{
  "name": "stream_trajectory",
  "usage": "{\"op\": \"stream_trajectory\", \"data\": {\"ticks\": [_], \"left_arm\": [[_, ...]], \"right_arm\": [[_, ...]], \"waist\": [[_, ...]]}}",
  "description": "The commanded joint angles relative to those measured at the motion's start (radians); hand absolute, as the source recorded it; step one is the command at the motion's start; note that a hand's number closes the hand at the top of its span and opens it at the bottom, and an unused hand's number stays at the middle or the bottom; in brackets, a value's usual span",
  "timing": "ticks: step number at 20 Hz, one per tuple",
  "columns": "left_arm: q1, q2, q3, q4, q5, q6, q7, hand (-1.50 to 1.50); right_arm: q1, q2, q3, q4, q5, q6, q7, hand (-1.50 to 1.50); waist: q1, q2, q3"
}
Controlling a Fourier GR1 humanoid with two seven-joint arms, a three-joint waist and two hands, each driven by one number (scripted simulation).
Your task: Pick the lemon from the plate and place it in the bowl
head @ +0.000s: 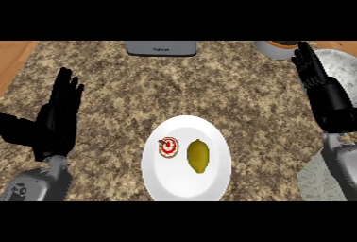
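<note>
Speckled granite counter (209, 80) is shown with a white plate (174, 184) on which the lemon (199, 156) lies untouched beside a small red-topped item (168, 147), while the left hand (59, 118) and right hand (324, 90) are held spread and empty, so a reach down to the lemon is judged next.

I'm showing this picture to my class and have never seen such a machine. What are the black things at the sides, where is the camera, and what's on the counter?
The camera looks down from the robot's head. The black shapes are its left hand and right hand, both open, holding nothing. On the speckled counter sits a white plate with a lemon and a small round red-and-white item. At the right edge, partly hidden, is probably the bowl.
</note>
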Motion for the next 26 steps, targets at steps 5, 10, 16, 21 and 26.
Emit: {"op": "stream_trajectory", "data": {"ticks": [5, 10, 16, 21, 26], "left_arm": [[0.056, 0.005, -0.100, 0.016, 0.063, -0.192, -0.019, 0.00], [0.110, -0.015, -0.140, 0.010, 0.085, -0.223, -0.024, 0.00], [0.098, -0.004, -0.156, 0.041, 0.120, -0.316, -0.042, 0.00], [0.053, 0.004, -0.136, 0.027, 0.137, -0.326, -0.020, 0.00], [0.083, -0.022, -0.164, 0.075, 0.106, -0.326, -0.077, 0.00]], "right_arm": [[0.181, 0.146, 0.122, -0.154, 0.257, -0.385, 0.179, 1.50], [0.346, 0.244, 0.080, -0.093, 0.408, -0.702, 0.250, -1.50], [0.445, 0.328, 0.432, -0.155, 0.814, -0.761, 0.369, -1.50], [0.480, 0.317, 0.401, -0.050, 1.037, -0.655, 0.617, -1.50], [0.455, 0.387, 0.399, -0.103, 1.185, -0.449, 0.901, -1.50]], "waist": [[-0.083, 0.022, 0.007], [-0.121, 0.017, 0.005], [-0.046, 0.027, 0.001], [-0.046, 0.032, -0.003], [-0.038, 0.037, -0.004]]}}
